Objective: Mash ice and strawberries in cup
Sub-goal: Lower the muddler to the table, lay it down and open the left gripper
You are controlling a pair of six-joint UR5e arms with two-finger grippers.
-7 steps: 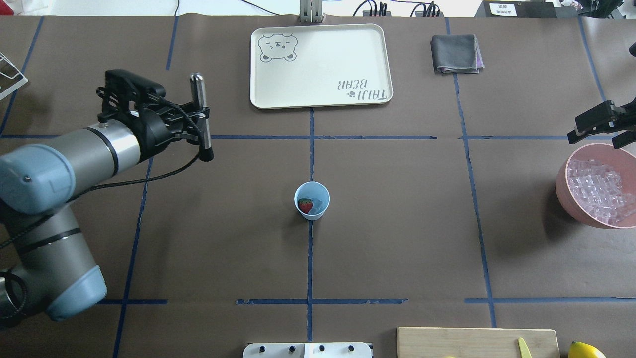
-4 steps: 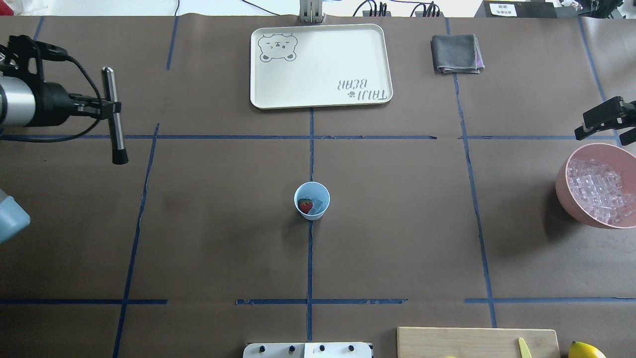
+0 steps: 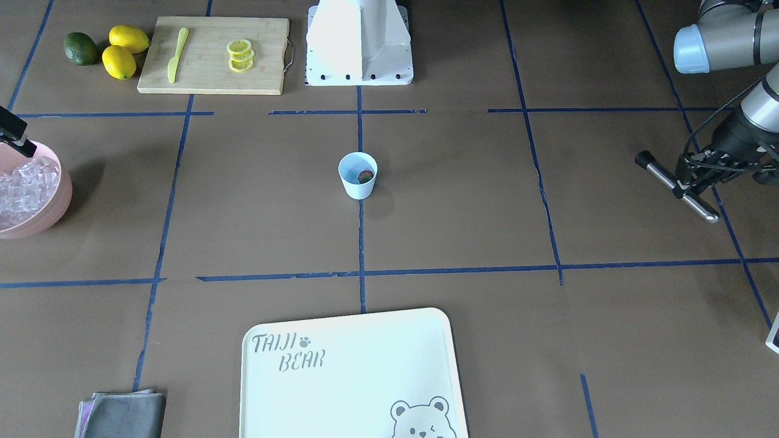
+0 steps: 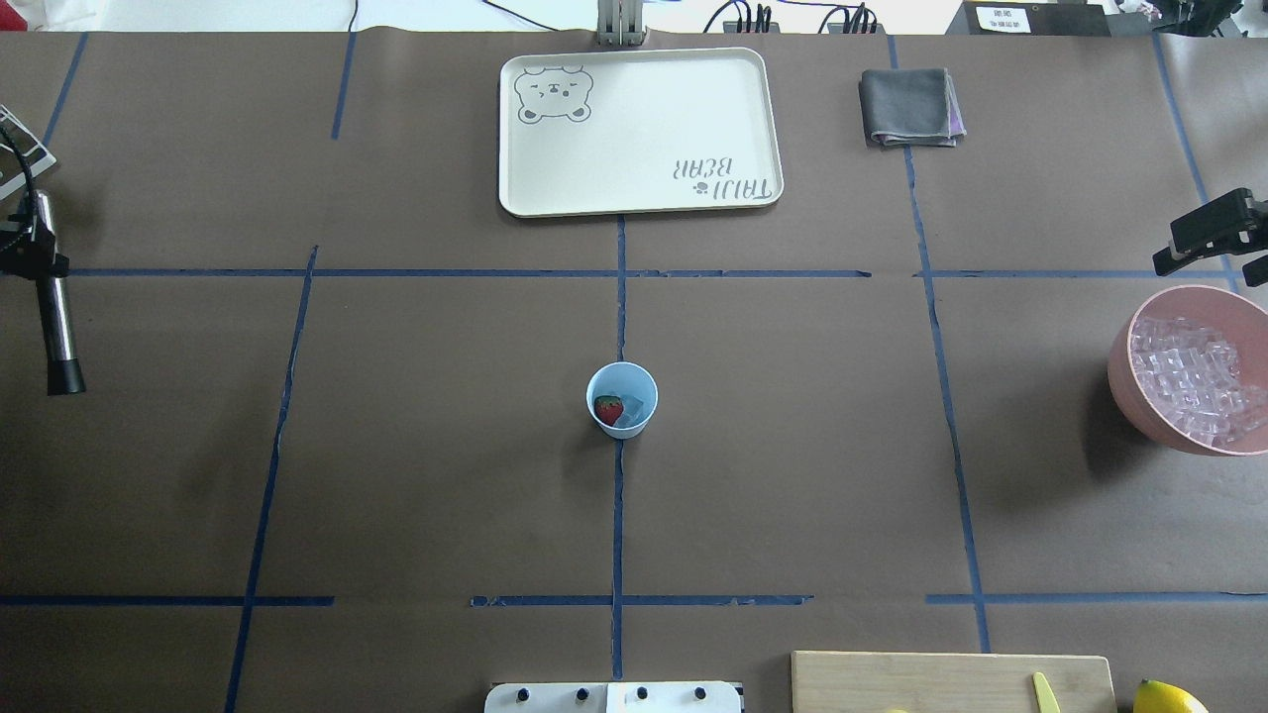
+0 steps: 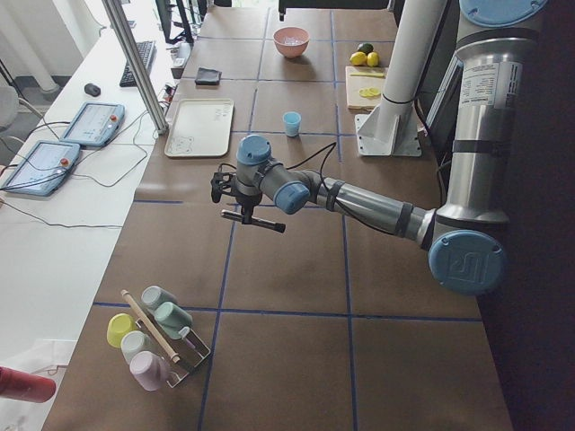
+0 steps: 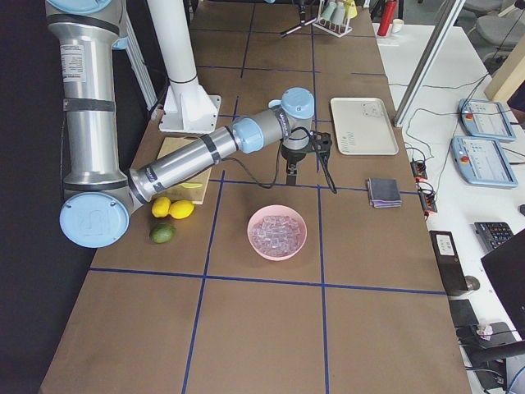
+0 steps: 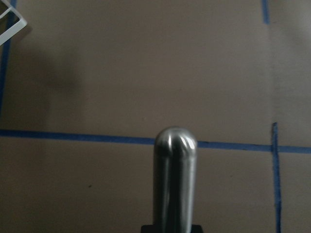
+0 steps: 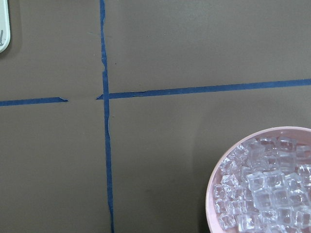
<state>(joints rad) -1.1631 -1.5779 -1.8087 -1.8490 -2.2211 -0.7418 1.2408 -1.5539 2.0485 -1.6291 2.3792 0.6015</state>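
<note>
The light-blue cup (image 4: 622, 399) stands at the table's centre, also seen as the cup (image 3: 358, 175) from the front. Inside it lie a red strawberry (image 4: 608, 408) and a piece of clear ice (image 4: 635, 407). My left gripper (image 4: 40, 265) is at the far left edge, well away from the cup, shut on a metal masher (image 4: 54, 307) that it holds level above the table. That masher (image 7: 175, 179) shows at the lower middle of the left wrist view. My right gripper (image 4: 1211, 235) hovers at the right edge just beyond the pink bowl, open and holding nothing, partly cut off.
A pink bowl (image 4: 1124, 381) full of ice cubes (image 8: 265, 189) sits at the right. A white bear tray (image 4: 639, 129) and a grey cloth (image 4: 909, 107) lie at the far side. The cutting board (image 3: 213, 55), lemons (image 3: 125, 50) and a cup rack (image 5: 153, 337) sit at the margins.
My left arm has swung back to the left edge with the masher, far from the cup. The right gripper has drifted slightly up and to the right.
</note>
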